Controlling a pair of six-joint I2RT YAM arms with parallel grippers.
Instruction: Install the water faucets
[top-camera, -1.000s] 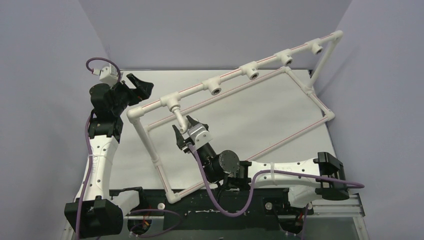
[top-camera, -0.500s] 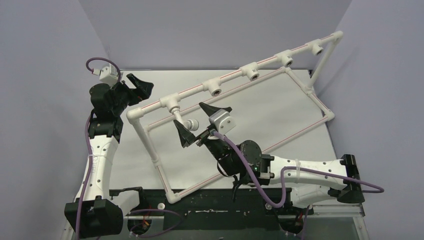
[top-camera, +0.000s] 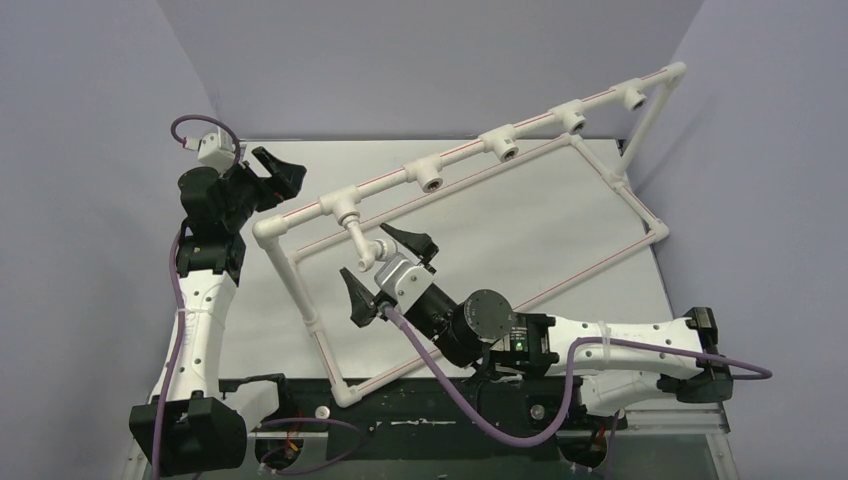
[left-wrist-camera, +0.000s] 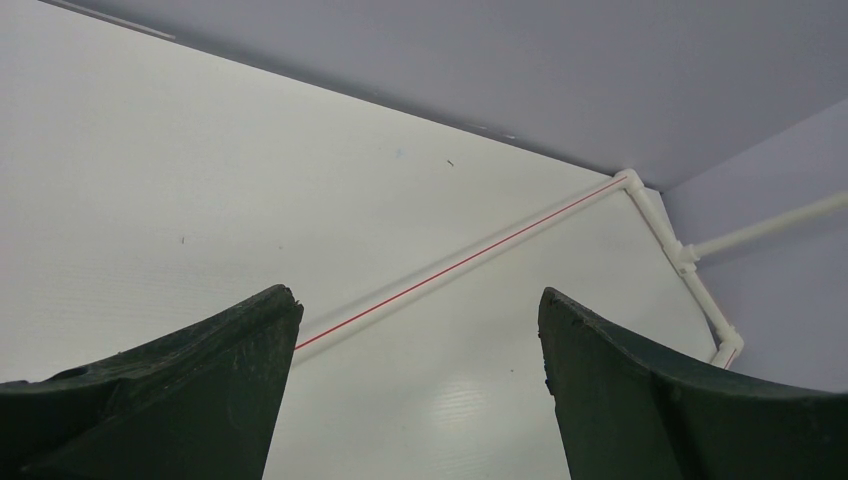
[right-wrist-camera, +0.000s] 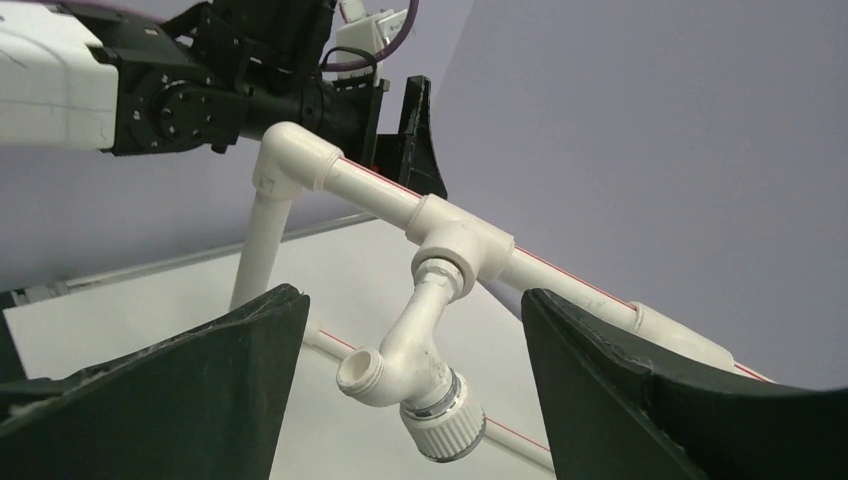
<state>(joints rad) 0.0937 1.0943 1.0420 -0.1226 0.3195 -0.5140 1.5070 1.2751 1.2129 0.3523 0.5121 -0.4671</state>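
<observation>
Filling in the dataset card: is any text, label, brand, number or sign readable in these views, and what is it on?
None can be read in any view.
On the pipe frame: only a thin red stripe, no letters legible.
On the water faucet: no marking visible.
</observation>
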